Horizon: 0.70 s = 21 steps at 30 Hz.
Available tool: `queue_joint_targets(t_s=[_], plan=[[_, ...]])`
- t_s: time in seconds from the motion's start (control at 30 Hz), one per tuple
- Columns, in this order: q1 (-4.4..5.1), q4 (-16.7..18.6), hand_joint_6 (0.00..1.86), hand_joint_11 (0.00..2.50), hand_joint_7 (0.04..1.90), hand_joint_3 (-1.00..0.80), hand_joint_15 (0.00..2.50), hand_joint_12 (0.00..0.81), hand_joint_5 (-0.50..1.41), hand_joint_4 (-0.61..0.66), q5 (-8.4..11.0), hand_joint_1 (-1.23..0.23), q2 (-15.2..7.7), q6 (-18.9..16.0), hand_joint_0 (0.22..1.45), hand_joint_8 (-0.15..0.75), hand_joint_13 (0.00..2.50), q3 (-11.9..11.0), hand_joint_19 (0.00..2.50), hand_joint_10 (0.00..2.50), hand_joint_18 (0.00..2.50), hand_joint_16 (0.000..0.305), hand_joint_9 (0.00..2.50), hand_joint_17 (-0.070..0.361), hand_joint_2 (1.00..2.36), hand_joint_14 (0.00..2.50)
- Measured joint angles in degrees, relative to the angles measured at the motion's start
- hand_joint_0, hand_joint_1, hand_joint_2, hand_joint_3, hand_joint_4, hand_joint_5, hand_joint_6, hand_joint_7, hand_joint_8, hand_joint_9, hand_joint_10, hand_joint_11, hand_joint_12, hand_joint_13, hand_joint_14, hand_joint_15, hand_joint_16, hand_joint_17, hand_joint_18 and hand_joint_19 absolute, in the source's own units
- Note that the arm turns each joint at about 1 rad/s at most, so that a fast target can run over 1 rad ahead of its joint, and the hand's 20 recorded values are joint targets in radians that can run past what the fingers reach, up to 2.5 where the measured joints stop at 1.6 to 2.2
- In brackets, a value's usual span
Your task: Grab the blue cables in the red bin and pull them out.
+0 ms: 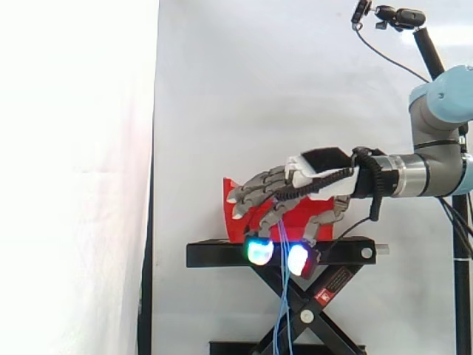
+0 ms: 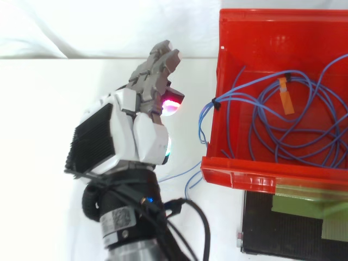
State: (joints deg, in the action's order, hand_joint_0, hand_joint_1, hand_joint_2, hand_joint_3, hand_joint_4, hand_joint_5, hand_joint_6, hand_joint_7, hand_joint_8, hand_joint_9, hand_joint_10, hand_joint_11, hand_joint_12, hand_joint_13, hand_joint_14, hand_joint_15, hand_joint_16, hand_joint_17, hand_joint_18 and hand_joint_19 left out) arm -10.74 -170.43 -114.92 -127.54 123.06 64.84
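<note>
The red bin (image 2: pixel 255 173) holds a loose coil of thin blue cables (image 2: pixel 296 128) bound with an orange tag (image 2: pixel 285 95). One loop hangs over the bin's left wall, and strands run from the bin's front corner under my hand (image 2: pixel 136 133). In the side view my hand (image 1: pixel 314 171) hovers in front of the bin (image 1: pixel 233 194), its fingers curled downward. Blue cables (image 1: pixel 283 303) hang from between those fingers down past the stand. The hand sits just outside the bin's left wall in the top view.
The bin rests on a black scissor-lift stand (image 1: pixel 222 255), whose top also shows below the bin in the top view (image 2: pixel 283 231). A white curtain hangs behind. A camera on a pole (image 1: pixel 403 16) stands at the upper right.
</note>
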Motion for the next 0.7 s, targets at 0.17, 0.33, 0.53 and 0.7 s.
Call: queue_joint_targets(t_s=[0.17,0.33,0.53,0.7], plan=[[-0.53,-4.44,0.06,0.45,0.67,-1.0,0.18,0.374,0.78,0.25,-1.52,-0.99,-2.38,-0.56,0.77,0.287,0.43,-4.15,0.37,0.02,0.43,0.054,0.52,0.122,1.0,0.01],[-0.8,-9.83,0.06,0.46,0.67,-1.0,0.17,0.376,0.78,0.25,-1.65,-0.99,-2.51,1.99,0.77,0.289,0.43,-4.83,0.38,0.02,0.43,0.054,0.52,0.122,1.0,0.01],[-1.17,-11.92,0.06,0.46,0.68,-1.0,0.17,0.375,0.78,0.25,-1.29,-0.99,-2.44,4.57,0.77,0.287,0.43,-5.45,0.38,0.02,0.43,0.054,0.52,0.122,1.0,0.01],[-1.43,-11.65,0.06,0.45,0.68,-1.0,0.17,0.374,0.78,0.26,-1.2,-0.98,-2.45,7.55,0.77,0.288,0.43,-6.76,0.39,0.02,0.43,0.054,0.52,0.123,1.0,0.01]])
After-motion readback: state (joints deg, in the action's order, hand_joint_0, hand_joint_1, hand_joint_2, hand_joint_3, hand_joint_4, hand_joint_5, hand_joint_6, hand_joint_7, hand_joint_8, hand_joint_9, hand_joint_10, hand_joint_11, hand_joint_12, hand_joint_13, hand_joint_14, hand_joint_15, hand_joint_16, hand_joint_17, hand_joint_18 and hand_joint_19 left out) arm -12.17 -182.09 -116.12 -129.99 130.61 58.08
